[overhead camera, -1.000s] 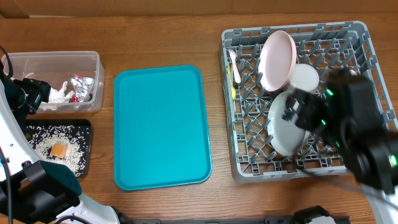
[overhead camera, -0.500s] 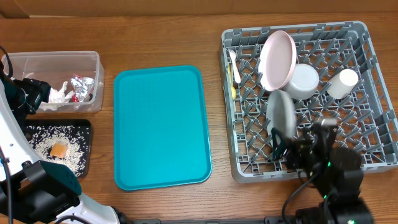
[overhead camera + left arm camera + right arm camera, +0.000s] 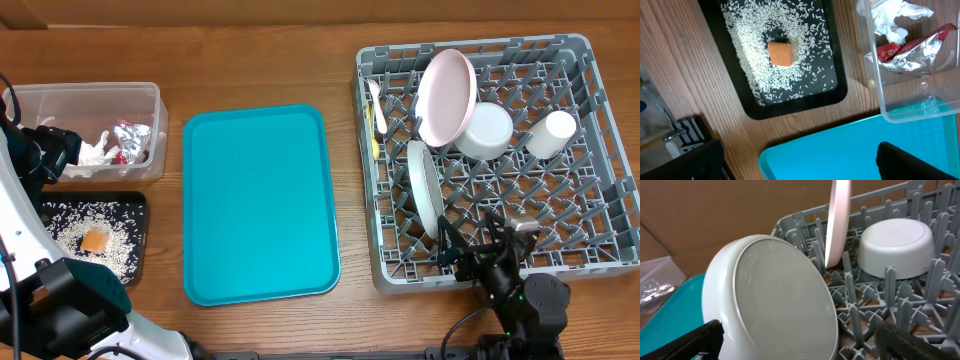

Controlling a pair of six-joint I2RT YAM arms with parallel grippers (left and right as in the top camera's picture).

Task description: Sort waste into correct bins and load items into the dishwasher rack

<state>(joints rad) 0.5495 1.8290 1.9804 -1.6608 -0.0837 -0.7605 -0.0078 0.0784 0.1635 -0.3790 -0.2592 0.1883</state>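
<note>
The grey-green plate stands on edge between the pegs of the dishwasher rack. Behind it are the pink plate, white bowl, cup and cutlery. My right gripper is open at the rack's front edge, just short of the plate and holding nothing. The clear tub holds the napkin and foil wrapper. Rice and an orange cube lie in the black tray. My left gripper is open above them.
A flat teal tray lies in the middle of the wooden table, between the bins and the rack. The left arm's base fills the near left corner.
The right arm has drawn back to the rack's front edge, leaving the grey-green plate standing upright between the pegs. The left arm has not moved.
</note>
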